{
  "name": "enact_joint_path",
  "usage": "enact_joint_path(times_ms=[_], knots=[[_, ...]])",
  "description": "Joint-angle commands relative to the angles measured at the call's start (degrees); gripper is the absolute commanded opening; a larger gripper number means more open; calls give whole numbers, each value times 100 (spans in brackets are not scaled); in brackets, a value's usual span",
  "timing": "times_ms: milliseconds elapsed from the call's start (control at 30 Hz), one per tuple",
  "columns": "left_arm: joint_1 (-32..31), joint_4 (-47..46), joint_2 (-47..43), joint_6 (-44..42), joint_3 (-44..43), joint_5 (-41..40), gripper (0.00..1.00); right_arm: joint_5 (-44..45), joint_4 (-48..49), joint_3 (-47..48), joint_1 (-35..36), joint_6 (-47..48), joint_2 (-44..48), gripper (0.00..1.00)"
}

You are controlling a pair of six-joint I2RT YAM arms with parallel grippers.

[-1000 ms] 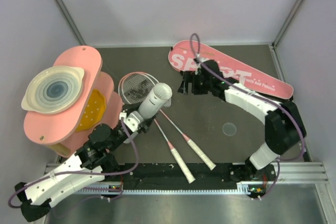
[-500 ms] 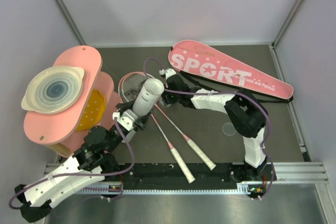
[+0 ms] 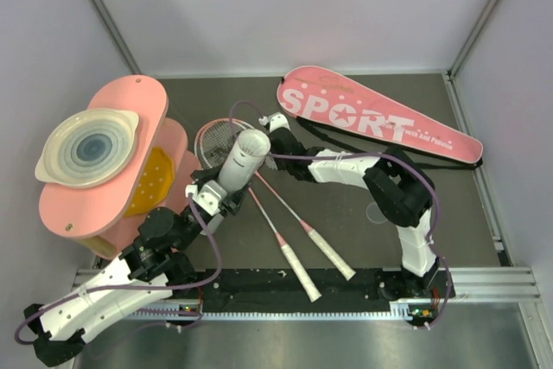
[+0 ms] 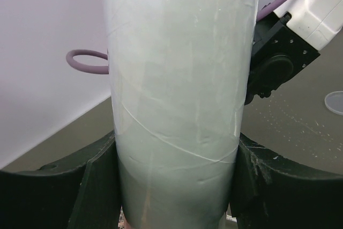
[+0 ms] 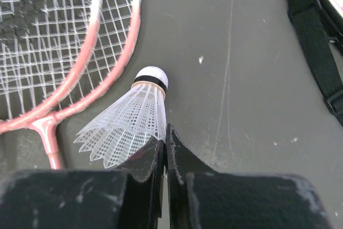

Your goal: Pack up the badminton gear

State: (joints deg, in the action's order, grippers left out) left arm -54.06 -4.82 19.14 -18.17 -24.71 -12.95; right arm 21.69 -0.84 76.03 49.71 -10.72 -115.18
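SPORT bag (image 3: 380, 123): lies flat in the upper right of the top view.
Two rackets (image 3: 212, 143): heads overlapped left of centre, handles fanning toward the lower centre.
Tube (image 3: 243, 162): tilted over the racket heads, clamped between the fingers of the left gripper (image 4: 177, 175).
Shuttlecock (image 5: 128, 124): skirt edge pinched in the closed right gripper (image 5: 165, 135), cork pointing away, just beside the racket rims.

The top camera is looking steeply down from high above the near edge, taking in the whole table (image 3: 371, 244). The left wrist camera is facing far-right, pressed close against the white tube (image 4: 177, 105). The right wrist camera is peering down close at the shuttlecock (image 5: 131, 119) and racket heads (image 5: 64, 41); tube and racket heads are also showing from above.
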Motion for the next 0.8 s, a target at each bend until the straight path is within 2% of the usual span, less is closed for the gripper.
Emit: enact_joint_path(times_ms=[0, 100, 267, 300, 333, 400, 433, 467, 500, 567, 667, 767], knots=[[-17, -511, -7, -63, -52, 12, 10, 335, 93, -376, 21, -228, 845, 0], [-17, -511, 46, -64, -52, 38, 10, 213, 32, -834, -32, -456, 1573, 0], [-17, -494, 152, -55, -60, 143, 10, -752, -337, -1738, -593, -1071, 2884, 0], [-17, -494, 187, -46, -69, 187, 10, -1076, -373, -1889, -768, -1394, 3122, 0], [-17, -485, 204, -37, -60, 205, 10, -1845, -373, -2064, -1197, -1580, 3646, 0], [-17, -485, 239, -37, -69, 223, 10, -2578, -338, -2548, -1603, -2036, 4132, 0], [-17, -485, 257, -28, -69, 258, 10, -3278, -338, -2671, -1823, -2135, 4396, 0], [-17, -485, 266, -37, -69, 267, 10, -3625, -364, -2846, -2199, -2214, 4781, 0], [-17, -485, 301, -28, -78, 293, 10, -4272, -416, -2883, -2394, -2241, 4994, 0], [-17, -485, 345, -20, -78, 346, 10, -4812, -732, -2840, -2798, -2198, 5441, 0], [-17, -459, 433, -11, -87, 442, 11, -5403, -1627, -2385, -2897, -1839, 5760, 0], [-17, -432, 547, -37, -113, 556, 11, -6140, -2103, -1901, -2888, -1758, 5901, 0]])
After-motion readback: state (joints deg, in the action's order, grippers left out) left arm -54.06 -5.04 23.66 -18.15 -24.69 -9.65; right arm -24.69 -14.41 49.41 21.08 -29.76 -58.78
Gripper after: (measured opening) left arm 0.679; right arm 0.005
